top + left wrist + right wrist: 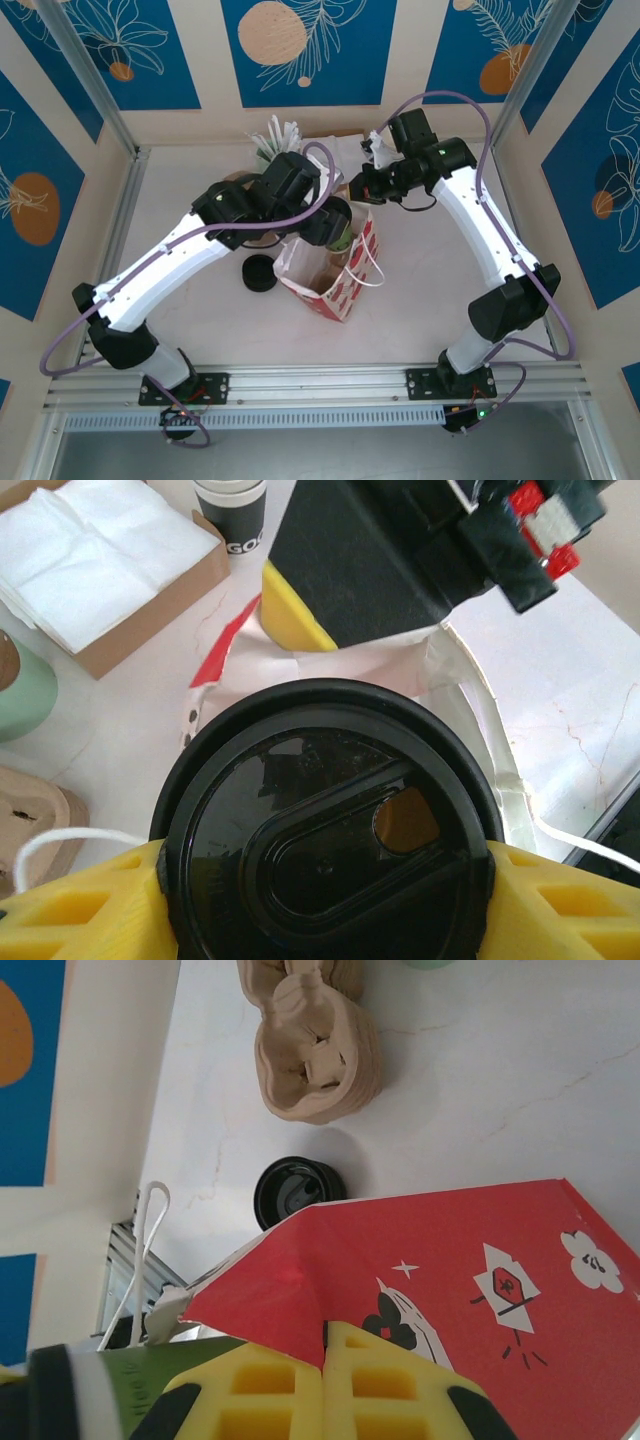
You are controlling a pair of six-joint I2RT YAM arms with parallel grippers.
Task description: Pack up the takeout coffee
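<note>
The takeout coffee (325, 830), a cup under a round black lid with a sip hole, is held between my left gripper's (325, 885) yellow fingers (80, 910). From above, the cup (337, 228) hangs over the mouth of the red and white paper bag (335, 280). Its greenish side (110, 1390) shows beside the bag's red wall (450, 1260). My right gripper (325, 1345) is shut on the bag's top edge, pinching the paper between its pads. In the top view that gripper (358, 190) sits at the bag's far rim.
A short black stack of lids (260, 272) lies left of the bag. Brown pulp cup carriers (315, 1050) sit farther back. A cardboard box of white napkins (100, 560), a stack of paper cups (230, 510) and a pale green cup (20, 685) stand beyond the bag.
</note>
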